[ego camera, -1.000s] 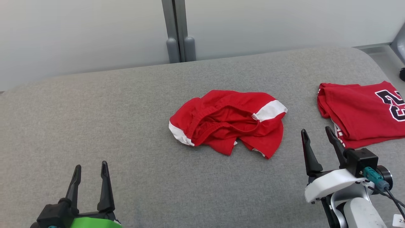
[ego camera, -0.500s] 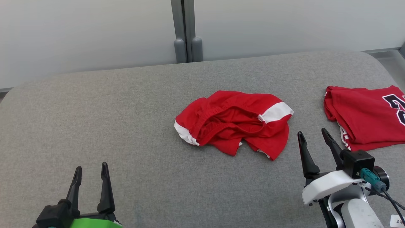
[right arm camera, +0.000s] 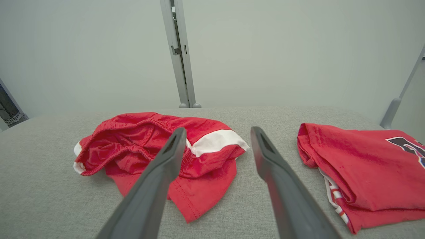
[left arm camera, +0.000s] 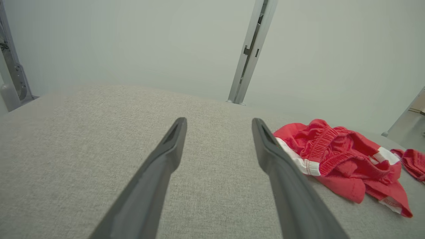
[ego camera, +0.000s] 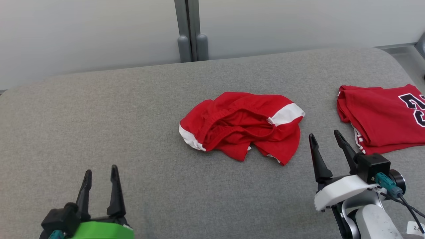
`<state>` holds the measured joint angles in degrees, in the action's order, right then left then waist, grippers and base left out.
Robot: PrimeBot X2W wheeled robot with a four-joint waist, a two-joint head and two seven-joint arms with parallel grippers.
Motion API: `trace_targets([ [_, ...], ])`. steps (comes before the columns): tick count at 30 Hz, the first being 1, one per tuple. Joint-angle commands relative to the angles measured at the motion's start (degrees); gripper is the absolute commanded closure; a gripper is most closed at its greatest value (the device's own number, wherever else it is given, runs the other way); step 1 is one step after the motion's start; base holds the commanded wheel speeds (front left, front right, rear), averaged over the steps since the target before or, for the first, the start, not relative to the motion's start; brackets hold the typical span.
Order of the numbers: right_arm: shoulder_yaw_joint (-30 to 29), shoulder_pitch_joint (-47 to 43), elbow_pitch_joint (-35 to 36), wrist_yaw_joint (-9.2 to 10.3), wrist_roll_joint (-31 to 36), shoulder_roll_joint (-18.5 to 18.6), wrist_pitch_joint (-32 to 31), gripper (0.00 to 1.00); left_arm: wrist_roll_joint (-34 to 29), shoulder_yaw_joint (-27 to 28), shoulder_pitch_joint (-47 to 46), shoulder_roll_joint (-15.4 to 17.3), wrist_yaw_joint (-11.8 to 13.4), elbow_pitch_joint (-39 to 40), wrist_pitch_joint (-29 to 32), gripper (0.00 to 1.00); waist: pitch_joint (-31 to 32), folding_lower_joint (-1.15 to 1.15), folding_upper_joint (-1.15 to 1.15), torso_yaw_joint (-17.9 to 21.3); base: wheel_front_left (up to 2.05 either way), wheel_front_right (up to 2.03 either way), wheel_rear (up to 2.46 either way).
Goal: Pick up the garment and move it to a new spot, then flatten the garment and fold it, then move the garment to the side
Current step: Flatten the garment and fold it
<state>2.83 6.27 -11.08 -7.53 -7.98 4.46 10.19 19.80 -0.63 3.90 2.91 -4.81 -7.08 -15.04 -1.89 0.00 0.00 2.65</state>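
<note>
Found crumpled red garment (ego camera: 240, 124) soft, light, likely slippery. Judged elastic waistband (ego camera: 212, 122) the surest hold. Noted left gripper (ego camera: 101, 168) and right gripper (ego camera: 323, 133) both spread, empty.

Robot's left gripper (ego camera: 101, 169): 2 long dark tapered fingers on blk base w/ bright green housing (ego camera: 99, 230). On right gripper (ego camera: 324, 133): same fingers, white housing (ego camera: 342, 192), blk block (ego camera: 373, 167) w/ teal connector (ego camera: 385, 184) & thin blk cables (ego camera: 410, 207). Pale grey forearm (ego camera: 375, 222) below, small white label (ego camera: 415, 228), writing too small to read.
</note>
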Motion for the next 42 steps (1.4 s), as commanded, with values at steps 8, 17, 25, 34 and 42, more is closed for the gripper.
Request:
trace_targets([
  [8,1.5,2.0,0.5,0.09,-0.7,0.0,-0.1,0.00,2.0,-6.2,-13.6,0.0,-1.2,-7.1,2.7,0.00,-2.4,0.00,0.00,4.9,0.00,0.00,0.00],
  [17,3.0,4.2,-0.5,0.09,-1.1,-0.6,1.0,0.00,10.7,-16.5,-26.4,0.1,2.1,-14.7,14.0,0.00,-6.6,0.00,0.00,14.7,0.00,0.00,0.00],
  [25,3.4,5.4,-2.0,0.09,-2.1,-1.1,2.8,0.00,16.8,-24.8,-34.6,0.2,8.5,-20.4,21.6,0.00,-10.6,0.00,0.00,22.9,0.00,0.00,0.00],
  [34,3.9,6.3,-3.6,0.09,-2.7,-1.5,4.3,0.00,21.7,-28.1,-39.5,0.2,14.5,-27.6,23.5,0.00,-12.3,0.00,0.00,26.5,0.00,0.00,0.00],
  [42,4.7,7.0,-4.3,0.09,-2.9,-1.6,4.8,0.00,25.3,-29.0,-42.2,0.2,16.7,-31.3,22.5,0.00,-12.4,0.00,0.00,27.1,0.00,0.00,0.00],
])
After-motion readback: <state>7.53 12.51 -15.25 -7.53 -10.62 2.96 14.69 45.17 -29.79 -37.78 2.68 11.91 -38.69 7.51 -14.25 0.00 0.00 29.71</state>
